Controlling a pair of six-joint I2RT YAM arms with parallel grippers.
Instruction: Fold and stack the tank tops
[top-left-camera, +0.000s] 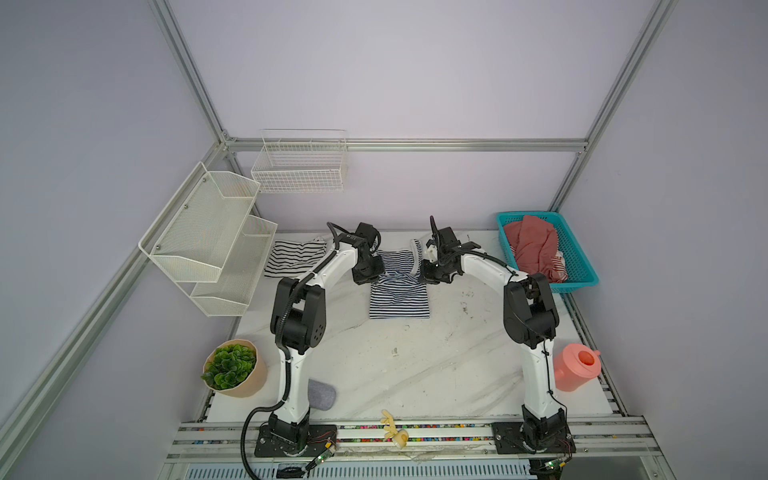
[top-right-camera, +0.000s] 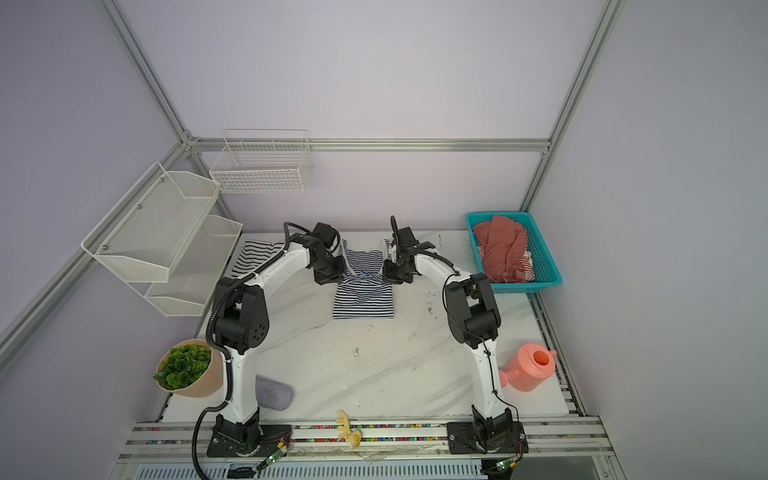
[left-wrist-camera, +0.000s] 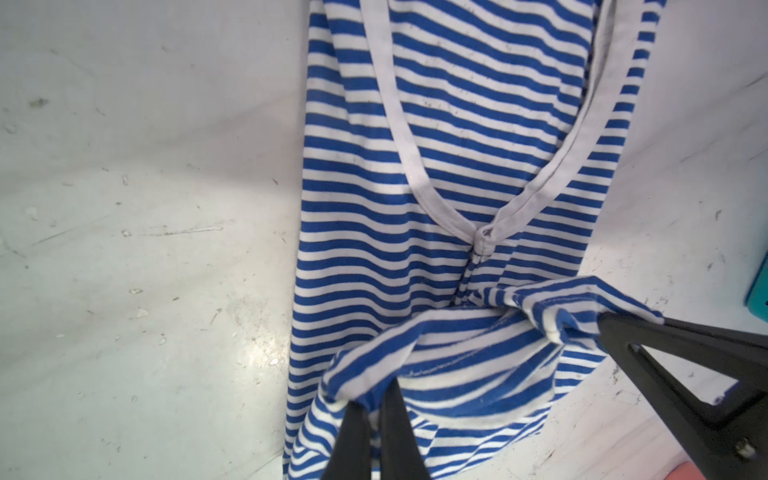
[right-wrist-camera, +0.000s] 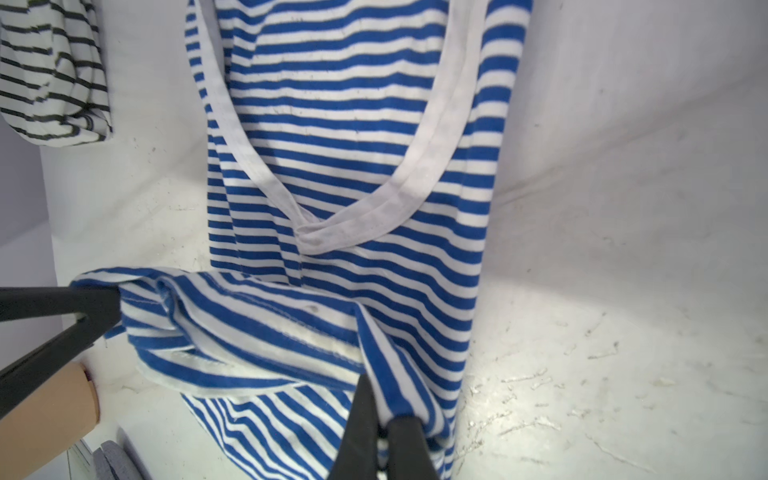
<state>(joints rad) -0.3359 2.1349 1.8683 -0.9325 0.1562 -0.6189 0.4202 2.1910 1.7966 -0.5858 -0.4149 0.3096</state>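
Pinching the hem at both ends. The left gripper (left-wrist-camera: 374, 401) is clamped on one hem corner of the navy-striped tank top (top-left-camera: 400, 301), and the right gripper (right-wrist-camera: 388, 422) is clamped on the other. The hem sags between them as a raised band across the garment's width.

Position: the top lies mid-table (top-left-camera: 415, 374), toward the far edge. Its long axis runs from near edge to far edge, with the straps and white trim pointing at the far edge. The lower body is doubled over, so the fold line sits on the near-edge side. The held hem sits above the garment's middle, just short of the bottom of the V neckline (left-wrist-camera: 484, 237).

Key relation: the uncovered part of the top lies ahead of both grippers, toward the far edge and along the long axis. The arms flank the cloth, one at each side and roughly level, so neither is nearer.

Judgement: a half-fold is under way. The hem likely needs carrying on toward the straps with both arms in step, or it lands skewed.

The white black-striped tank top (top-left-camera: 293, 257) lies near the far left corner, apart from the navy one. I cannot tell whether it is folded or only bunched.
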